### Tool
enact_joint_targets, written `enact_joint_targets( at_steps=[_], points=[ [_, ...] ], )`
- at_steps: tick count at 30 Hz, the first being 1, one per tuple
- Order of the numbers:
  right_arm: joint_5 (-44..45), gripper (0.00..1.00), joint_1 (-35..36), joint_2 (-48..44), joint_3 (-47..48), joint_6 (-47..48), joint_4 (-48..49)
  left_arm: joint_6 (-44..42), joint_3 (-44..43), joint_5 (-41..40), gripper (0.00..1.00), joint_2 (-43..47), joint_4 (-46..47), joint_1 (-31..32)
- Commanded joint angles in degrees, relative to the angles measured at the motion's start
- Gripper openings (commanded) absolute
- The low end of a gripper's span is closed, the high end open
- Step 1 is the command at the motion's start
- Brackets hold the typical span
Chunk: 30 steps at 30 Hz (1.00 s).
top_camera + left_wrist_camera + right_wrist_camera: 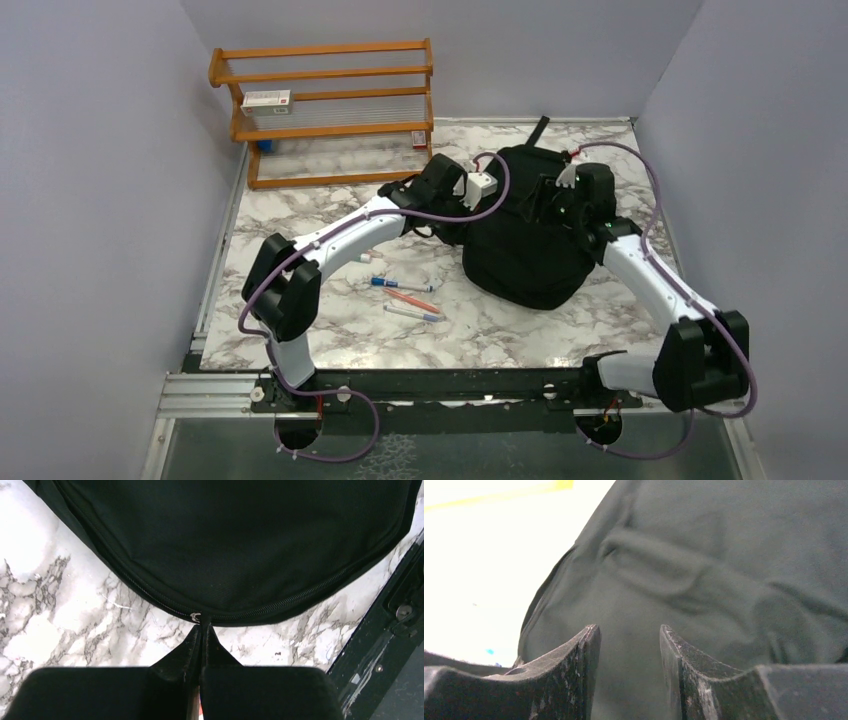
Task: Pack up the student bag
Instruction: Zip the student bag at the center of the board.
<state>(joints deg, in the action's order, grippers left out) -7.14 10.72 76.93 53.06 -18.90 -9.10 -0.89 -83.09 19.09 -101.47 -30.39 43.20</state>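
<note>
One wooden rack (320, 49) far left, four pens (412, 300) on the worktop (500, 330), and one black backpack (525, 245) mid-worktop between the two arms. Only the left wrist cam shows the left end effector (201, 625) pinched shut right at the zipper pull (196, 617). The right end effector (630, 630) sits half open against the fabric.

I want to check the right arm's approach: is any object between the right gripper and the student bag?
Nothing visible is. In the right wrist view the right gripper stands open, with only fabric of the student bag directly ahead. The pens lie on the table, left of the bag in the top view.
</note>
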Motion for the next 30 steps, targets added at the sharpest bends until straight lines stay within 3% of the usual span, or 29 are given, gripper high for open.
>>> enact_joint_targets(
  at_steps=[1,10,24,30],
  points=[
    [-19.31,0.53,0.16,-8.72,-7.46,4.58,2.13,0.13,-4.00,1.69,0.00,-2.28,2.44,-1.14],
    [-30.97,0.60,3.82,-12.74,-15.13,10.51,8.03,0.44,-5.92,3.47,0.00,-2.95,2.44,-3.80],
    [-24.16,0.65,11.68,-5.51,-15.16,15.20,16.44,0.63,-6.19,4.81,0.00,-2.72,2.44,-4.34],
    [-23.45,0.60,14.48,-3.32,-14.66,16.54,17.56,0.62,-7.36,5.41,0.00,-2.89,2.44,-4.35]
  ],
)
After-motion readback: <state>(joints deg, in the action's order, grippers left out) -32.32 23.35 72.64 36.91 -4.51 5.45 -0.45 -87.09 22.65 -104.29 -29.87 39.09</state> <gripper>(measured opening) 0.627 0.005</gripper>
